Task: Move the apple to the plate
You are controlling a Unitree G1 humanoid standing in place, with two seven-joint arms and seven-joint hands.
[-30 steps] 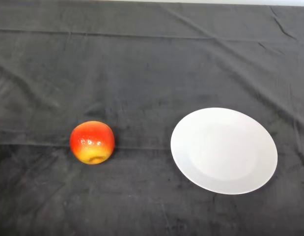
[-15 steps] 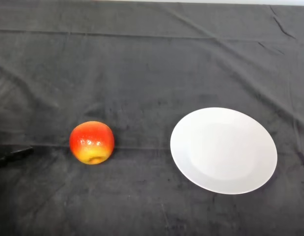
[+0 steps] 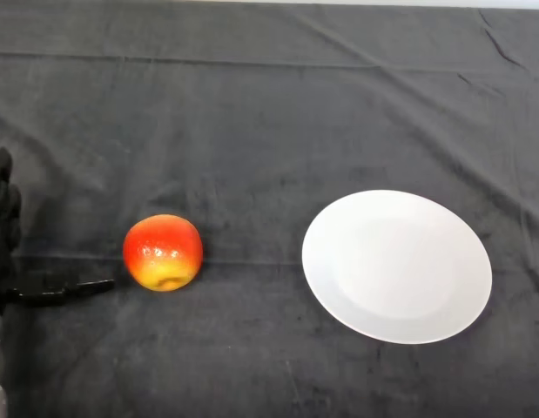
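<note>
A: Two things on the bench [image 3: 278,104], both on the dark cloth [image 3: 252,366]: a red-and-yellow apple [image 3: 163,252] left of centre, a white plate [image 3: 396,266] to the right.

B: Apple on the plate?

A: No. It sits on the cloth, well apart from the plate's rim, with bare cloth between them. It is upright, its yellow underside turned toward the camera.

B: And the hand?

A: The left hand [image 3: 3,228] is at the far left edge, only partly in frame. Black fingers rise along the edge above, and the thumb [image 3: 64,291] stretches out straight and low toward the apple.

B: Touching it?

A: No. The thumb tip is near the apple's left side, with a gap of cloth between. The hand is spread wide and carries nothing.

B: Plate?

A: Flat on the cloth, nothing on it. Creases run across the cloth at the far side.
</note>
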